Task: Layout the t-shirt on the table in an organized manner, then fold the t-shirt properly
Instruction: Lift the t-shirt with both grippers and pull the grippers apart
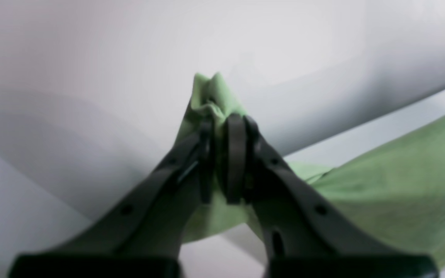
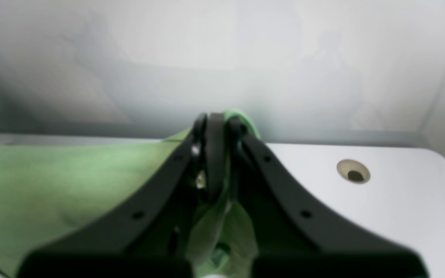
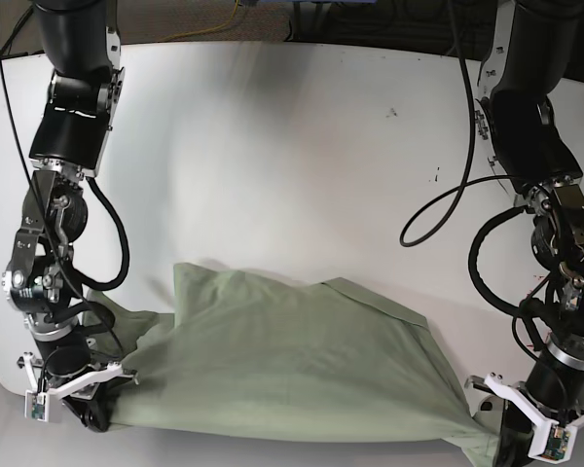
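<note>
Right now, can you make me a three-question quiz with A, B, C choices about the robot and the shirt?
1. Where does the t-shirt lie on the table?
A. along the near edge, between the two arms
B. at the far edge
C. hanging on a cable

2. What colour is the t-shirt?
A. red
B. pale green
C. black

3. What are the left gripper and the right gripper doing?
A. both wide open
B. only one holds cloth
C. both pinch cloth between their fingers

Answers:
1 A, the base view shows it spread low in the picture with an arm at each end.
2 B, every view shows green cloth.
3 C, each wrist view shows green cloth squeezed between closed black fingers.
</note>
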You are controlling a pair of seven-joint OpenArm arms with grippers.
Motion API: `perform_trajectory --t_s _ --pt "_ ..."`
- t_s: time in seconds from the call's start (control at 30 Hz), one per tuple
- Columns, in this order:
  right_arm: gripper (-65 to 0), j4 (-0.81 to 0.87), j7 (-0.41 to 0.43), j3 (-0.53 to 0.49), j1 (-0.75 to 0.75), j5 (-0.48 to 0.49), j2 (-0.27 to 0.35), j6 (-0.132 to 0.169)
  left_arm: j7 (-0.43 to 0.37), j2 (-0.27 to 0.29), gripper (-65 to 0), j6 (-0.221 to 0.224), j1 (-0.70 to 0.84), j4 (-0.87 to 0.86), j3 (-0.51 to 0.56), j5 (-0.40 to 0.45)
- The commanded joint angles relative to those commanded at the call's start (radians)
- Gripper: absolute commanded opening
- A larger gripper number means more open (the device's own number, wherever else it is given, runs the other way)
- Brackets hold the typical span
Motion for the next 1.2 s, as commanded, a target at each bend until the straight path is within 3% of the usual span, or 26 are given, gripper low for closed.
perform_trajectory --t_s 0.4,0.53,0.7,0.93,1.2 --pt "-65.0 -0.224 0.000 -0.018 0.226 -0.002 0.005 0.005 0.023 -0.003 -62.1 0.000 -0.153 -0.129 0.000 0.000" --pt "-65.0 -0.269 0.000 -0.020 0.275 -0.006 0.002 0.029 0.025 -0.003 -62.1 0.000 -0.195 -0.144 0.000 0.000" --pt "-65.0 -0.272 -0.029 -0.020 0.282 -0.006 0.000 0.029 0.038 -0.015 -62.1 0.000 -0.198 -0.138 0.000 -0.002" --pt "-65.0 -0.269 -0.091 -0.015 0.239 -0.002 -0.005 0.029 0.172 -0.017 -62.1 -0.005 -0.166 -0.089 -0.034 -0.003" --pt "-65.0 -0.269 -0.097 -0.014 0.224 -0.002 -0.005 0.029 0.180 -0.017 -62.1 -0.008 -0.052 -0.032 -0.055 -0.008"
